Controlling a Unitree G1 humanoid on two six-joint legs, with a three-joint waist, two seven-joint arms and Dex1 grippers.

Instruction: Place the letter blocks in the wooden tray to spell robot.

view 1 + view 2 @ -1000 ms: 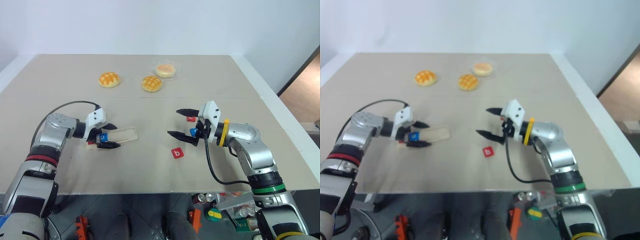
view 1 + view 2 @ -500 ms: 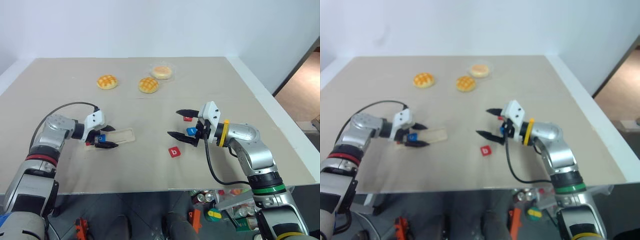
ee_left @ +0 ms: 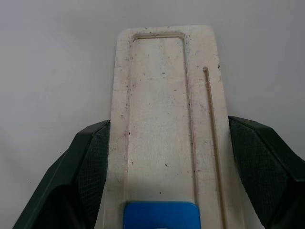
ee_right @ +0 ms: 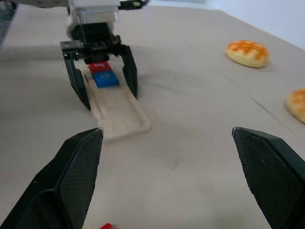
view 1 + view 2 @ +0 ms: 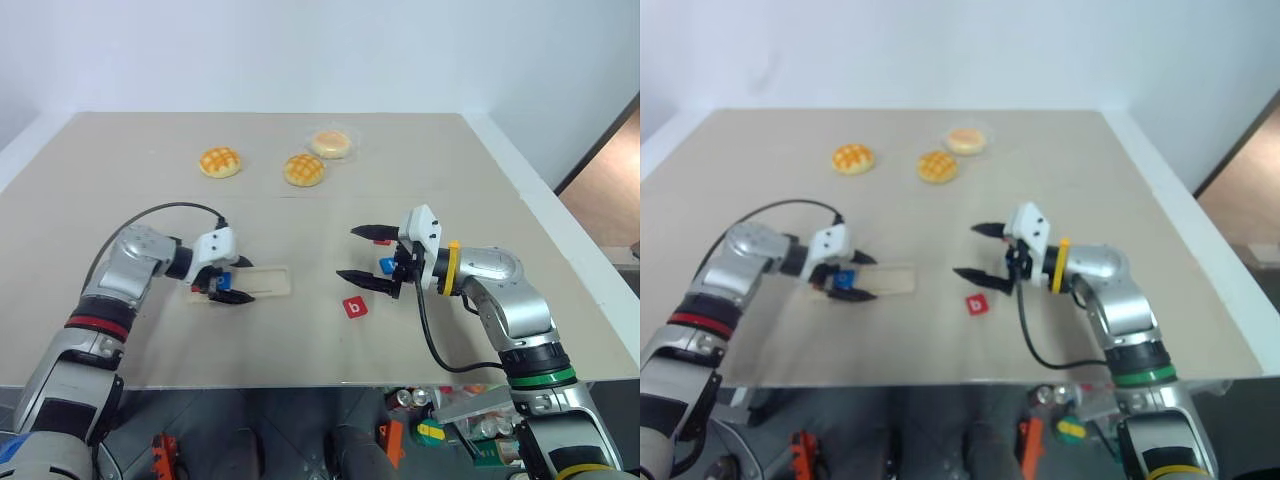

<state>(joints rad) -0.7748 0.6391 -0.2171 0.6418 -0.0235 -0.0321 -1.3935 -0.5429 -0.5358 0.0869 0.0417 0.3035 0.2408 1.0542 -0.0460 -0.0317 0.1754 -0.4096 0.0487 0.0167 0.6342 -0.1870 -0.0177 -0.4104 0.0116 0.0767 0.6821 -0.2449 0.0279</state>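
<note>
While right jaw gapes, red block (image 5: 354,307) reads "b", blue block (image 3: 161,214) in wooden tray (image 3: 162,124), letter seemingly hidden

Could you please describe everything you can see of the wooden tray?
The wooden tray is a long, narrow strip of pale, speckled wood with rounded corners and a shallow groove. It lies flat on the table. A red tile and a blue tile sit at one end; the rest is bare. The left pincer grips that end, its fingers flanking the tray's sides.
</note>
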